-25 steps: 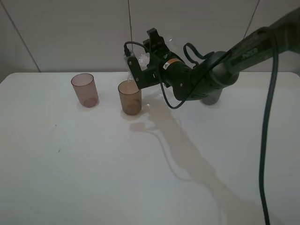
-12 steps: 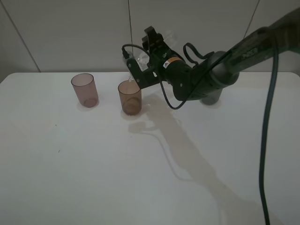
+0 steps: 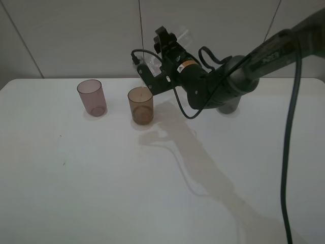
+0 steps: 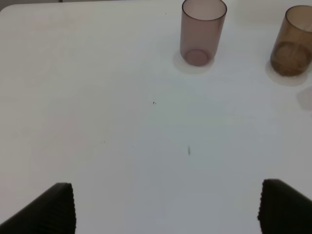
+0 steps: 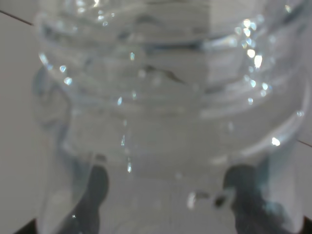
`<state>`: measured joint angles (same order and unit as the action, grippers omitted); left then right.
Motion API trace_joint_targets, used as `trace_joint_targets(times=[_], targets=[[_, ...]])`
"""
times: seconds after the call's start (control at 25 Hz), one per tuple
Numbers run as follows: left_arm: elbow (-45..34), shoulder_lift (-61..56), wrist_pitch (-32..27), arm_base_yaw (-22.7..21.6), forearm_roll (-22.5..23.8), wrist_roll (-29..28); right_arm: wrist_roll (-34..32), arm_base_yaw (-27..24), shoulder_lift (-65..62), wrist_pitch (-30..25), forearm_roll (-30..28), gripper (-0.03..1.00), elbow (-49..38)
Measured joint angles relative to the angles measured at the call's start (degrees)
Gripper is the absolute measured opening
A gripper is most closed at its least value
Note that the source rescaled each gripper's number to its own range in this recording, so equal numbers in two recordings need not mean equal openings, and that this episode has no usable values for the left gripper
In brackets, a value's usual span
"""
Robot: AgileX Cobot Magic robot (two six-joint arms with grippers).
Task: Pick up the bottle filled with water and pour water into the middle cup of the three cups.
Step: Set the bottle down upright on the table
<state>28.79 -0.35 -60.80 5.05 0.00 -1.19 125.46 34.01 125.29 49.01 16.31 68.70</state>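
My right gripper (image 3: 161, 62) is shut on the clear bottle (image 3: 146, 66) and holds it tilted, with its neck just above and behind the rim of the amber-brown middle cup (image 3: 140, 104). In the right wrist view the bottle (image 5: 170, 97) fills the frame, and dark fingers (image 5: 92, 195) show through it. The pinkish-mauve cup (image 3: 92, 97) stands left of the amber one. The dark grey cup (image 3: 229, 106) is mostly hidden behind the right arm. The left wrist view shows the mauve cup (image 4: 202, 31) and the amber cup (image 4: 294, 43) with a little water in it. My left gripper (image 4: 166, 187) is open and empty.
The white table (image 3: 101, 178) ends at a pale wall just behind the cups. The right arm and its black cable (image 3: 292, 127) cross the table's right side. The left arm is out of the exterior view.
My right gripper has tipped the bottle back, lifting its neck up and away from the amber cup's rim. The cups have not moved.
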Motion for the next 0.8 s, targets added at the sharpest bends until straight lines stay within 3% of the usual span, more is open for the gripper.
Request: trace_joint_targets(times=[0.8], targets=[[0.0, 0.0, 0.0, 0.0, 0.0, 0.0, 0.0, 0.0, 0.0, 0.8, -1.1, 0.0, 0.0]])
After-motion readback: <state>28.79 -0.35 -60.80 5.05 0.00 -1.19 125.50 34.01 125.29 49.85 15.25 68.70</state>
